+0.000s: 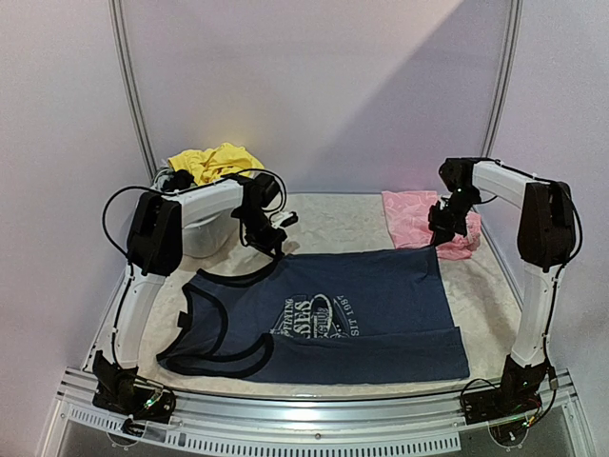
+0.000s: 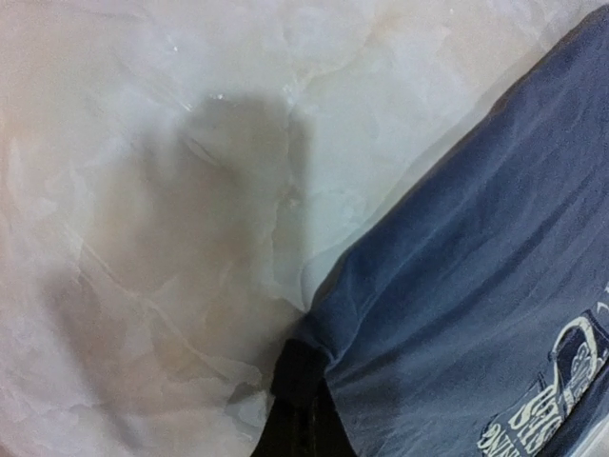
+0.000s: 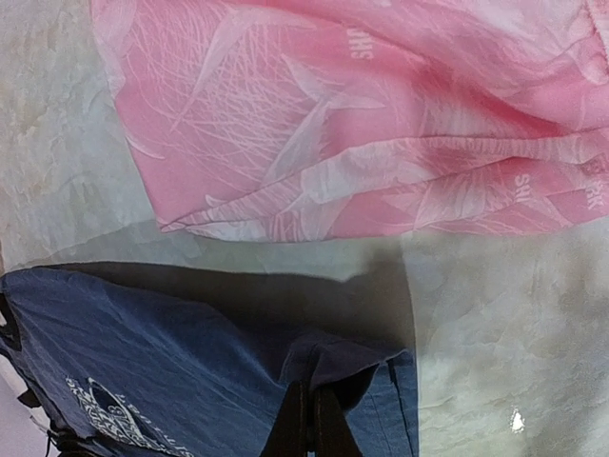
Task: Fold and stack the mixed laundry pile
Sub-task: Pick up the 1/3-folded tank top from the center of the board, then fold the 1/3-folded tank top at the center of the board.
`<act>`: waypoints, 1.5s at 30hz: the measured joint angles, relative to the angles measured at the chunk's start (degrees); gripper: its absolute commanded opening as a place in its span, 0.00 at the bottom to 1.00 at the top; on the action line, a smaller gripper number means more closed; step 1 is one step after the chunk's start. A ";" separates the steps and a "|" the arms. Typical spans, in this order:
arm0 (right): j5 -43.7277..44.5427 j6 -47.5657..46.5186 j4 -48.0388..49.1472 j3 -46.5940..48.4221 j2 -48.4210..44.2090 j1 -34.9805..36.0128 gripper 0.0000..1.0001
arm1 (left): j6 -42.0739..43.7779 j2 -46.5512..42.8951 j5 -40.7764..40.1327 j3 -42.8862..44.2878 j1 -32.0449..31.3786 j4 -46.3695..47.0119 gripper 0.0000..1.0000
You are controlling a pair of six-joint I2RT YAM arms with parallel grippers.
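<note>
Across the middle of the table (image 1: pixel 333 214) the navy tank top (image 1: pixel 371 295) lies spread out, lettering up, with its near long edge turned over on itself in a strip. That is the only fold I can see, so I judge this garment barely started. The pale pink patterned piece (image 1: pixel 411 214) lies flattened at the far right, just beyond the tank top's far right corner; I can't say whether it counts as folded. The yellow piece (image 1: pixel 214 160) is heaped on the white tub (image 1: pixel 195 238) at the far left. No stack exists yet, so most of the job is left.

My left hand (image 1: pixel 270 243) is on the tank top's far edge, at the underarm end of the armhole, pinched on a pucker of navy cloth. My right hand (image 1: pixel 441 236) is at the far right corner, likewise clamped on a raised peak of the hem. Both grip the far edge, which looks to me like a set-up for a fold toward the near side.
</note>
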 measured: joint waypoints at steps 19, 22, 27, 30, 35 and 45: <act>6.03 -2.32 -2.47 -2.36 -4.96 0.04 0.00 | -2.19 -14.08 0.70 -17.00 -0.87 5.09 0.00; 5.95 -2.32 -1.60 -4.96 -7.02 0.04 0.00 | -3.15 -17.59 0.09 -20.33 -1.55 7.06 0.00; 5.51 -2.23 0.13 -10.08 -9.38 0.04 0.00 | -4.76 -22.03 -1.57 -26.62 -3.10 9.88 0.01; 5.18 -2.05 0.96 -13.03 -10.86 0.04 0.00 | -6.10 -24.55 -2.49 -30.45 -3.93 11.34 0.01; 4.85 -1.62 2.47 -17.40 -13.90 0.04 0.00 | -7.93 -28.22 -4.17 -35.87 -5.90 13.94 0.02; 4.70 -0.81 4.94 -25.09 -17.55 0.04 0.00 | -10.78 -31.45 -6.80 -42.60 -9.31 16.92 0.05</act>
